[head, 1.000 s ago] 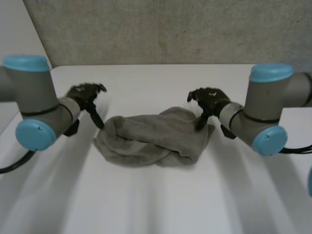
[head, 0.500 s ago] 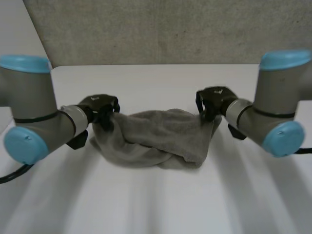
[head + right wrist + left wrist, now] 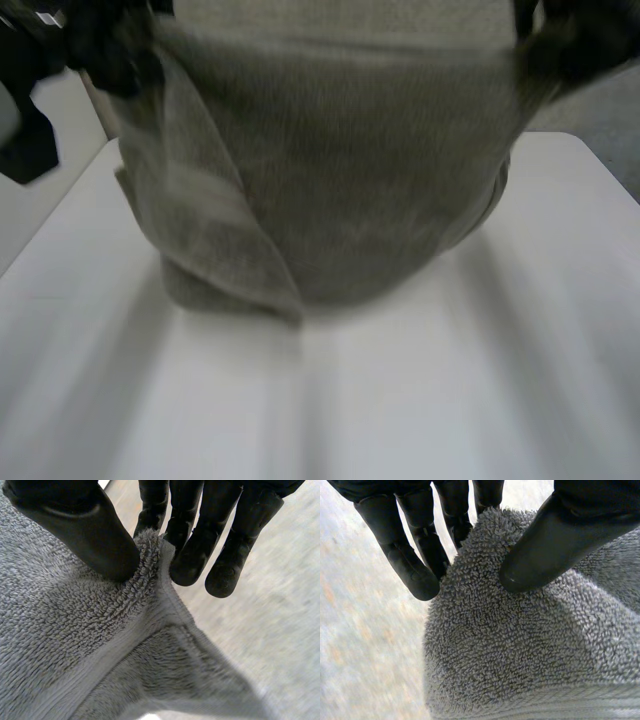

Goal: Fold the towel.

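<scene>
two pinches carry the whole load: the left hand (image 3: 415, 555) has its thumb pressed down on the pile of the towel (image 3: 520, 650) with its fingers behind the cloth, clamped on one top corner, and the right hand (image 3: 200, 545) does the same at the other top corner, thumb on the terry face and fingers just behind the hemmed edge. between those two grips the towel hangs wide like a curtain close in front of the head camera, its top edge pulled fairly taut from one hand to the other. lower down, on the robot's left side, a flap is doubled over on a slant, and the bottom bulges unevenly just above or on the white table (image 3: 420, 400); whether it touches i cannot tell. half a second ago the same towel lay as a crumpled heap on the table with the hands only closing on its two sides; now it is lifted high and spread. that suggests the bunch has been opened enough to find a straight edge, but the folding itself has not begun, and the doubled flap will likely need to drop or be smoothed out when the cloth is laid flat.
</scene>
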